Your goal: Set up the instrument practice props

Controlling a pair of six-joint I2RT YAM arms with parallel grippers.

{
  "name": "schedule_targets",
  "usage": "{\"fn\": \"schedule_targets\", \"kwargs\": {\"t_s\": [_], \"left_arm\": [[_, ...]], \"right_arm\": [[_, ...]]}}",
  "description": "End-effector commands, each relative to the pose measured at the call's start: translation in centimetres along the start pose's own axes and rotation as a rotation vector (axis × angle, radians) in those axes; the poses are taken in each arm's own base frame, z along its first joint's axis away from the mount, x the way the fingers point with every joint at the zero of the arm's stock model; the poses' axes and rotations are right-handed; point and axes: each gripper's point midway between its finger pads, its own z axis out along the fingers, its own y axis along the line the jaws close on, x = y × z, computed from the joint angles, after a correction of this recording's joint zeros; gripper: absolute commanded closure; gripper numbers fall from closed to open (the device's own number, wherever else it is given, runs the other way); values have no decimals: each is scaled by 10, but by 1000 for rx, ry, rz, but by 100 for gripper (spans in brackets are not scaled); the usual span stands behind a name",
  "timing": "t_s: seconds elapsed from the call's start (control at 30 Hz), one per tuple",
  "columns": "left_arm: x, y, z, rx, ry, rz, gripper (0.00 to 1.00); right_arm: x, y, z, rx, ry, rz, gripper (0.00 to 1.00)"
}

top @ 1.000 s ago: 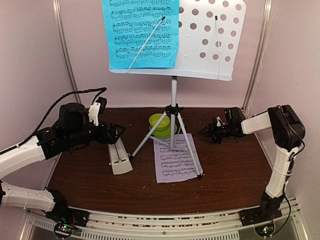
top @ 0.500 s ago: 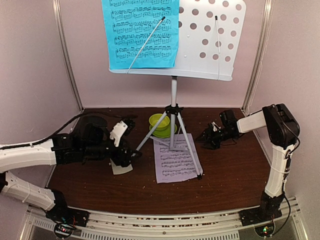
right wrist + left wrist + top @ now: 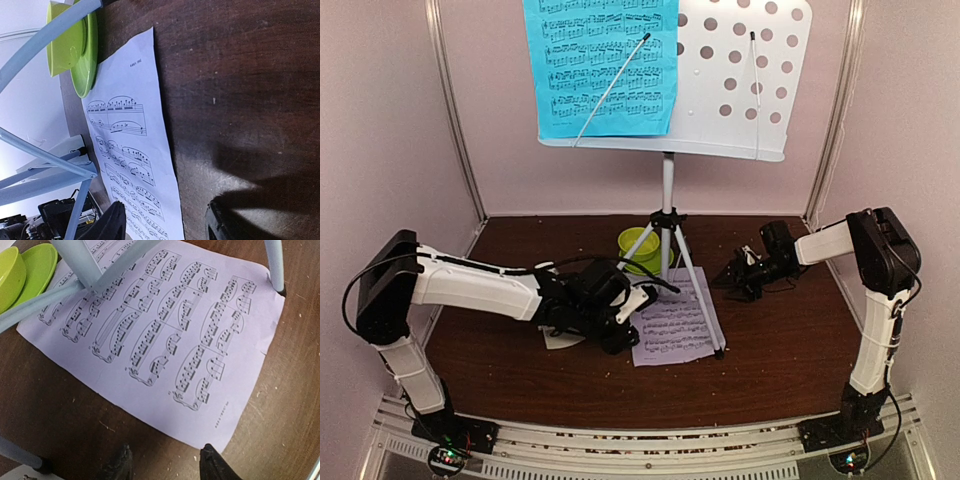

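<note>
The pale perforated music stand (image 3: 745, 75) rises on its silver tripod (image 3: 666, 235), with the blue music sheet (image 3: 602, 65) on its left half. Flat on the table between the tripod legs lies the pale pink music sheet (image 3: 675, 325) (image 3: 160, 325) (image 3: 135, 150). My left gripper (image 3: 626, 325) (image 3: 167, 462) is open and low over the bare wood at the sheet's near edge, one fingertip (image 3: 212, 460) by its corner. At the sheet's far right edge, my right gripper (image 3: 735, 278) (image 3: 165, 222) is open and holds nothing. Only a pale corner of the cream metronome (image 3: 556, 338) shows behind my left arm.
A lime-green bowl on its saucer (image 3: 638, 245) (image 3: 15, 272) (image 3: 80, 50) stands behind the tripod's left leg. Tripod legs (image 3: 75, 260) (image 3: 45, 170) cross over the sheet. Pink walls close in the back and both sides.
My left arm swung right, away from the metronome, and came down at the pink sheet's near edge, its jaws narrowing. The right gripper barely moved, opening a little wider.
</note>
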Motion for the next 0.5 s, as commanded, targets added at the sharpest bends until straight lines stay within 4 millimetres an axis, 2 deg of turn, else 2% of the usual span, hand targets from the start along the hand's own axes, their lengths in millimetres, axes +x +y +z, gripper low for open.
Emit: {"fn": "schedule_targets", "kwargs": {"t_s": [0.0,0.1,0.23,0.47], "left_arm": [[-14,2,16,-28,17,29,53],[-5,6,28,-45,58,23,55],[2,9,32,-45,64,2,56],[16,-1,49,34,83,38,58]], "right_arm": [[19,-18,4,84,66,30,44],[21,-21,6,112,89,12,44],[23,-22,10,149,109,-13,44],[38,-24,36,147,176,-22,44]]}}
